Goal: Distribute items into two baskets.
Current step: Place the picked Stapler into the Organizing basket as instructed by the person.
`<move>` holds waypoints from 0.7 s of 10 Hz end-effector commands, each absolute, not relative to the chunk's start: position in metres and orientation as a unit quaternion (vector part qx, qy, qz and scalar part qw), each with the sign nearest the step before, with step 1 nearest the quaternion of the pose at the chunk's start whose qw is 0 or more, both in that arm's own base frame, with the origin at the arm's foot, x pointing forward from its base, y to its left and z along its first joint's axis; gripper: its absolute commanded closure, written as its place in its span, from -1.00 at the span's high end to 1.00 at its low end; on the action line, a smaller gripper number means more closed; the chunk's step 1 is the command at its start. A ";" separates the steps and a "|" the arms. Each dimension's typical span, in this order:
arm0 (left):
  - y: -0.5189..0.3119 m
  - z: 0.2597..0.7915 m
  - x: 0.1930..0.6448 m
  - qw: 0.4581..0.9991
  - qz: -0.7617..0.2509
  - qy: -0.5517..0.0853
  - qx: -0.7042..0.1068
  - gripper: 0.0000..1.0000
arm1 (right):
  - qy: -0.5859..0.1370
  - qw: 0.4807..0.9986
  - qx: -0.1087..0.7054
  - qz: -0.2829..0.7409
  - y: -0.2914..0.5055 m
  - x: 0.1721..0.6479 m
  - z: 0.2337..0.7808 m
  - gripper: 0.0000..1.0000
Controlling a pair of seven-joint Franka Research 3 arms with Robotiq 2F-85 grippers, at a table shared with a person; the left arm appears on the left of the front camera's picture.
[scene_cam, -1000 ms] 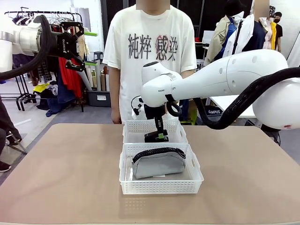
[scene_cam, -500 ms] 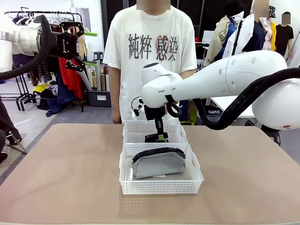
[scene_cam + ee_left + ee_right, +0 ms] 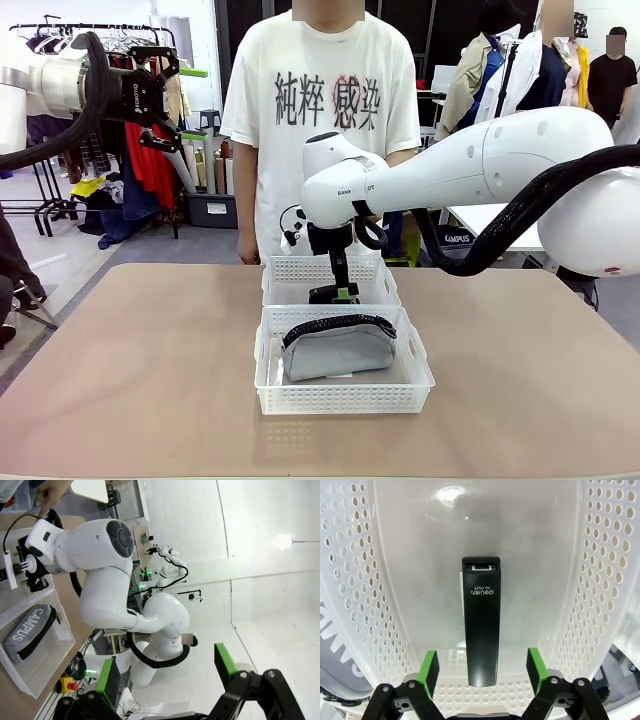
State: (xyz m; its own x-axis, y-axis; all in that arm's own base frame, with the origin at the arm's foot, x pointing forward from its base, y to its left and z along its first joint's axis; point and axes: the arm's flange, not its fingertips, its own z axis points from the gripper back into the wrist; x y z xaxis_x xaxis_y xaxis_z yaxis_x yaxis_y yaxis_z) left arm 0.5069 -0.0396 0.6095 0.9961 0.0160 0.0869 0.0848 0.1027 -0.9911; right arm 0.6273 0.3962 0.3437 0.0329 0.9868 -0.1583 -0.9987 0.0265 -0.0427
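The black stapler [image 3: 481, 630] lies flat on the floor of the smaller, far basket [image 3: 300, 268]. My right gripper [image 3: 482, 670] hovers just over its near end, open, with a green pad [image 3: 428, 667] on each side and not touching it. In the front view the right gripper [image 3: 337, 290] reaches down into that basket by the stapler [image 3: 322, 296]. The grey pouch [image 3: 337, 348] rests in the larger, near basket [image 3: 340, 400]; the left wrist view shows the pouch [image 3: 27, 630] too. My left gripper [image 3: 195, 103] is held high at the far left, open and empty.
A person in a white T-shirt [image 3: 318, 110] stands at the far edge behind the baskets, arms down. The brown table [image 3: 130, 380] lies bare on both sides of the baskets. My right arm [image 3: 480, 170] arches over the table's right half.
My right gripper has opened and let go of the stapler, which now lies in the far basket. The left arm has not moved.
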 end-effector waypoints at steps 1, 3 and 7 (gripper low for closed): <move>-0.038 0.611 0.505 0.740 -0.025 -0.035 -0.671 1.00 | 0.038 0.714 -0.045 0.698 0.400 0.633 0.363 1.00; -0.038 0.611 0.505 0.740 -0.025 -0.035 -0.671 1.00 | 0.027 0.717 -0.040 0.696 0.399 0.632 0.376 1.00; -0.038 0.611 0.505 0.740 -0.025 -0.035 -0.671 1.00 | 0.005 0.750 0.003 0.661 0.393 0.636 0.397 1.00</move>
